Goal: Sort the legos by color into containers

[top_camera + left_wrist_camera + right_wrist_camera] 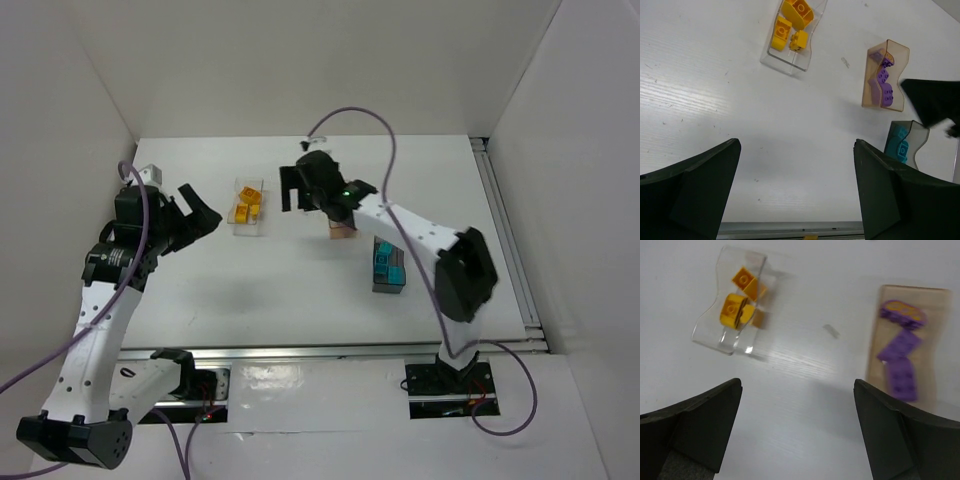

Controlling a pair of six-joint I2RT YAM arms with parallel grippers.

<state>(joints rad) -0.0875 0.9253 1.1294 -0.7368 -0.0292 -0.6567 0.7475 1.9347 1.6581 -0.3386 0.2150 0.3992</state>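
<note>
yellow bricks (790, 25): several, all lying inside the clear bin, with no yellow piece seen loose on the table
clear bin (789, 59): the leftmost of the three bins, toward the far middle of the table, its long side running far to near
purple bricks (900, 355): a few, lying flat in the tan bin, one of them rounded
tan bin (900, 57): right of the clear bin and apart from it; in the overhead view it is partly hidden under the right arm
teal bricks (386, 262): at least two, inside the dark bin
dark bin (918, 136): the furthest right and the nearest of the three, just near-right of the tan bin
right claw (797, 430): fingers spread wide with nothing between them; it hangs above the table between the clear bin and the tan bin, and its wrist view shows both
left claw (797, 192): fingers spread wide, holding nothing; it is over the left part of the table, left of the clear bin and apart from it
speck (830, 331): a small pale mark on the table between the clear bin and the tan bin, too small to tell what it is
table (300, 290): white, with fine scratches showing in the left wrist view
cables (370, 115): purple, one looping over each arm
walls (300, 60): plain white panels on the left, far and right sides
</note>
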